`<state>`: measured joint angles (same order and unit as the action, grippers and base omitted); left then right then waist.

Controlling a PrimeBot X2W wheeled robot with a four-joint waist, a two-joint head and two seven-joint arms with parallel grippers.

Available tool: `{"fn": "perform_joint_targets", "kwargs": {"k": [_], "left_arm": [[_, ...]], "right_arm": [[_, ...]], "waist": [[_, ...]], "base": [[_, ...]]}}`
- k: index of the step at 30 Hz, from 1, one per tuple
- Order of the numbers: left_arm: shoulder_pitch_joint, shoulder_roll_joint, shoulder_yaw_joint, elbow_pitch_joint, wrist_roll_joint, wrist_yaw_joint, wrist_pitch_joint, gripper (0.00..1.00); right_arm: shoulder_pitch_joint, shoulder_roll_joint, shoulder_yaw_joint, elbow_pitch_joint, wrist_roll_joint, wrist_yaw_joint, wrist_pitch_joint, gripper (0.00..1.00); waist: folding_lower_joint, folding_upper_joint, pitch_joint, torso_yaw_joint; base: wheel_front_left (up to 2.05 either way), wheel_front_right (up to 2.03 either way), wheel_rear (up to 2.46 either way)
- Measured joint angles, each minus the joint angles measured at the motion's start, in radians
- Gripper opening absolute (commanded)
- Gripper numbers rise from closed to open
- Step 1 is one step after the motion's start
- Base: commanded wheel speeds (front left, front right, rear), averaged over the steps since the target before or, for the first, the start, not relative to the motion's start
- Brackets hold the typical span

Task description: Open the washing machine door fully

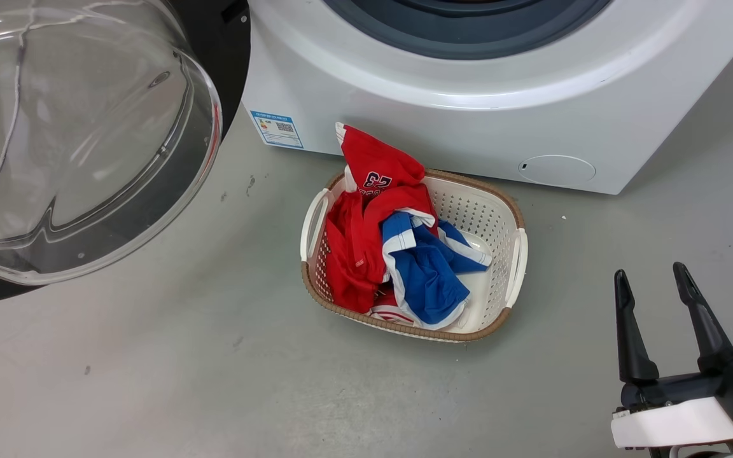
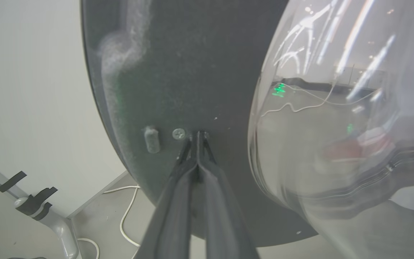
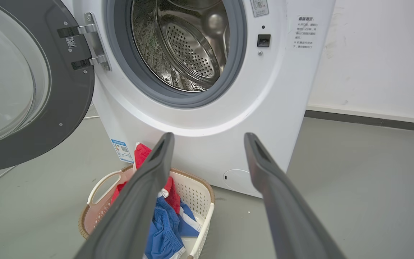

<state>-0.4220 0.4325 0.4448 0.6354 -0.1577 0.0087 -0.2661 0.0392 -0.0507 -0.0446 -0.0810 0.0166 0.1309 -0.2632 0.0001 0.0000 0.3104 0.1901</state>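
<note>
The washing machine [image 1: 468,121] [image 3: 271,90] is white, and its steel drum [image 3: 189,46] is exposed inside the grey gasket. The washing machine door [image 1: 80,140] [image 3: 67,93] stands swung out to the left on its metal hinge [image 3: 92,43], domed glass toward me. My left gripper [image 2: 198,136] is shut, its tips touching the black inner face of the door [image 2: 178,72] beside a screw [image 2: 178,133], left of the glass bowl [image 2: 336,126]. My right gripper [image 1: 649,270] [image 3: 207,136] is open and holds nothing. It hangs over the floor, right of the basket and apart from the machine.
A white laundry basket [image 1: 520,254] [image 3: 196,190] with red clothes [image 1: 373,172] and blue clothes [image 1: 427,267] sits on the grey floor against the machine's front. White cables [image 2: 128,212] and a grey taped post [image 2: 49,219] lie beyond the door. A white wall [image 3: 372,54] stands right of the machine.
</note>
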Motion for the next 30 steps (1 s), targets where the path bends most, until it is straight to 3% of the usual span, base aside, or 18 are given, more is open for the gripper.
{"fn": "perform_joint_targets", "kwargs": {"k": [12, 22, 30], "left_arm": [[0.016, -0.007, 0.020, -0.031, 0.048, -0.028, 0.000, 0.00], [0.128, -0.087, 0.021, -0.283, 0.093, -0.056, 0.000, 0.00], [0.220, -0.174, -0.073, -0.520, 0.151, -0.074, 0.000, 0.00]], "right_arm": [[0.007, 0.000, 0.006, 0.021, 0.013, 0.000, 0.000, 1.00], [0.049, 0.000, 0.000, 0.034, 0.058, 0.000, 0.000, 1.00], [0.072, 0.000, 0.002, 0.032, 0.073, 0.000, 0.000, 1.00]], "waist": [[0.0000, 0.0000, -0.053, -0.007], [0.0000, 0.0000, -0.161, -0.002], [0.0000, 0.0000, -0.223, -0.018]], "base": [[0.00, 0.00, 0.00], [0.00, 0.00, 0.00], [0.00, 0.00, 0.00]]}}
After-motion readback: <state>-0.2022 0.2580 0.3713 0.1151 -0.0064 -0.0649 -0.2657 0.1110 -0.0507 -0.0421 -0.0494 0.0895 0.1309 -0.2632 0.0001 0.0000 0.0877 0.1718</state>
